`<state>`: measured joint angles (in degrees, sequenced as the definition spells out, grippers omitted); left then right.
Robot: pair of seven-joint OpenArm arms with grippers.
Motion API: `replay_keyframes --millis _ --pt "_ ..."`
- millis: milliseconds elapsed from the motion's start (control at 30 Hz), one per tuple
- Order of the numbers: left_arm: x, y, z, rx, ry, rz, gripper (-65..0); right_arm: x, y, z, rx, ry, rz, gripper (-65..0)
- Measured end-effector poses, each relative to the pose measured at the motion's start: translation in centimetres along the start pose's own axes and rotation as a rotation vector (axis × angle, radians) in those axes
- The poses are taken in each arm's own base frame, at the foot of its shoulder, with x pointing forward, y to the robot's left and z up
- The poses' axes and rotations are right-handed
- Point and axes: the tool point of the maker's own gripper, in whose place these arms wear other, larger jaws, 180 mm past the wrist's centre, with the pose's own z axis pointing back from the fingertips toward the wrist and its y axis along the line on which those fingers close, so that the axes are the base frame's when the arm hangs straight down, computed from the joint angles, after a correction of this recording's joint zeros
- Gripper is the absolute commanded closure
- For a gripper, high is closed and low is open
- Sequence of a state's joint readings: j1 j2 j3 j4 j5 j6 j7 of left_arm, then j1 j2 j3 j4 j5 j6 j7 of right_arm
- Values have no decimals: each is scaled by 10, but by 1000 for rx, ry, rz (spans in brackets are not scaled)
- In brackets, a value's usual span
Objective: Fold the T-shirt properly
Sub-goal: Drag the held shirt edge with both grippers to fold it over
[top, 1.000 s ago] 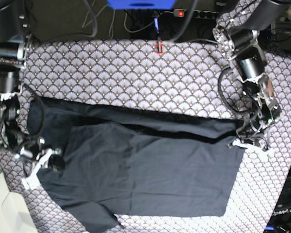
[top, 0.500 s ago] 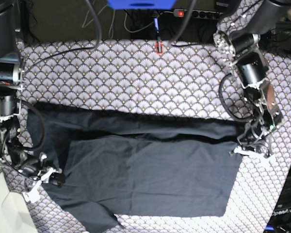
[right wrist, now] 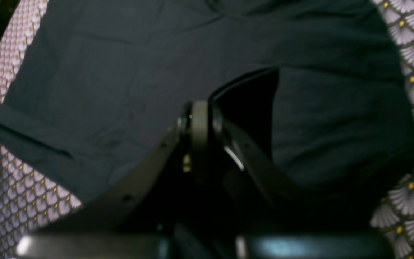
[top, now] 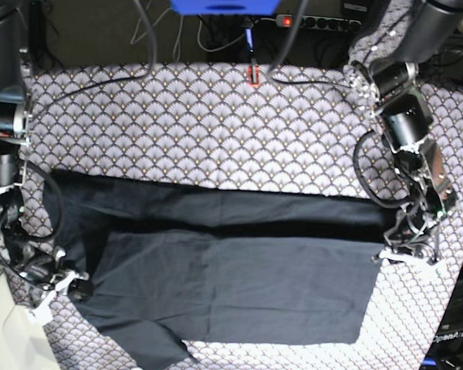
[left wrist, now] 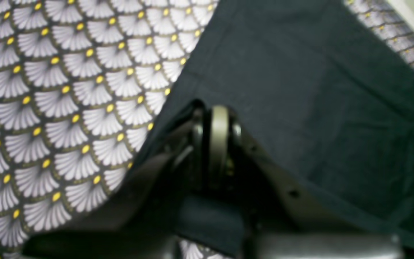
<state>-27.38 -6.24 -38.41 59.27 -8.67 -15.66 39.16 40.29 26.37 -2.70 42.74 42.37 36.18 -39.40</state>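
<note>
At the T-shirt's (top: 231, 289) two ends, we see both jaws pinched on black fabric: left gripper (top: 405, 250) on one edge, right gripper (top: 69, 287) opposite. Both arms reach low over the scallop-patterned tablecloth (top: 216, 123), the shirt's held edge raised between.

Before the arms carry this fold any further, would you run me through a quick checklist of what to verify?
1. Left gripper shut on the T-shirt: ok; the left wrist view shows dark fabric pinched at its jaws.
2. Right gripper shut on the T-shirt: ok; jaws closed in fabric near the sleeve end.
3. Folded panel lying flat: not ok; its held edge is still raised in the base view.
4. Near sleeve tucked in: not ok; it sticks out past the lower edge.
5. Tablecloth free of the grips: ok.
6. Both held corners at an even height: cannot tell.
</note>
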Motion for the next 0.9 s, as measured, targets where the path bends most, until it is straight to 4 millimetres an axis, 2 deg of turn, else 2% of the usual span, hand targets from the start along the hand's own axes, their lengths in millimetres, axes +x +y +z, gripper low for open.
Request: replay_keyframes --millis 100,400,533,567,633,733,833,900 --pt "-5 8 1 20 11 16 0 -1 -2 1 -4 2 0 0" --pt "-5 6 0 16 12 10 0 -3 -1 0 -2 2 -3 0" --pt "-7 7 0 17 14 10 0 -14 -3 0 -5 14 -15 0" --pt "-7 7 0 17 15 9 -17 -18 -4 0 -6 22 -18 0" --pt "-8 7 0 16 23 9 -101 -24 -6 0 -9 33 -33 -9" --pt "-8 7 1 17 20 9 -222 -27 -21 1 -20 -7 -159 -91" --pt "-12 11 4 25 14 5 -239 -34 -41 10 -49 -61 -293 -169" --pt "-13 15 9 36 7 -7 -239 -32 -50 17 -57 -105 -351 -194"
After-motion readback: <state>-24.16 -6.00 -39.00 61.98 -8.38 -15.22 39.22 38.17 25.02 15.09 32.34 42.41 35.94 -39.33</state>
